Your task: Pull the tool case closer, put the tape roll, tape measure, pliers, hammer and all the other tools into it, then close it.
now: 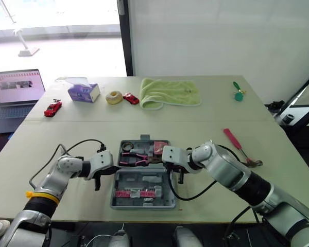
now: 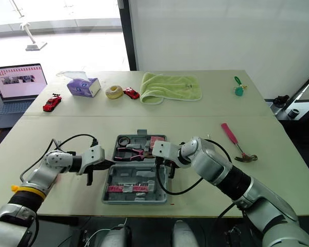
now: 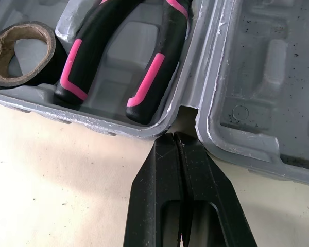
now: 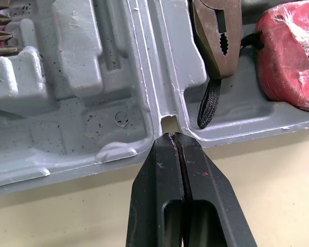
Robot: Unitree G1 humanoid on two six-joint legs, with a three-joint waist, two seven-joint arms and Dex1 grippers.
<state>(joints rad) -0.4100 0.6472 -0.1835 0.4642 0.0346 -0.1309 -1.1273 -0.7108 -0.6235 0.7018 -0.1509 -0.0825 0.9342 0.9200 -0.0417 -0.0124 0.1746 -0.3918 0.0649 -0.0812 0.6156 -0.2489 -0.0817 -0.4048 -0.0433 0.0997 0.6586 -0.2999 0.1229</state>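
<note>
The grey tool case (image 1: 143, 207) lies open near the table's front edge. Its far half holds a black tape roll (image 3: 18, 51), pink-handled pliers (image 3: 154, 77) and a red tape measure (image 4: 291, 56). The near half carries several screwdriver bits (image 4: 2, 36). My left gripper (image 3: 174, 138) is shut, its tips at the hinge notch on the case's left side. My right gripper (image 4: 171, 138) is shut too, tips at the hinge notch on the right side. A pink-handled hammer (image 1: 237, 145) lies on the table to the right of the case.
At the back of the table lie a green towel (image 1: 169, 92), a tissue box (image 1: 83, 91), a pale tape ring (image 1: 114, 97), two red toy cars (image 1: 130, 98) (image 1: 52, 108) and a green tool (image 1: 238, 92). A laptop (image 1: 15, 87) stands off to the left.
</note>
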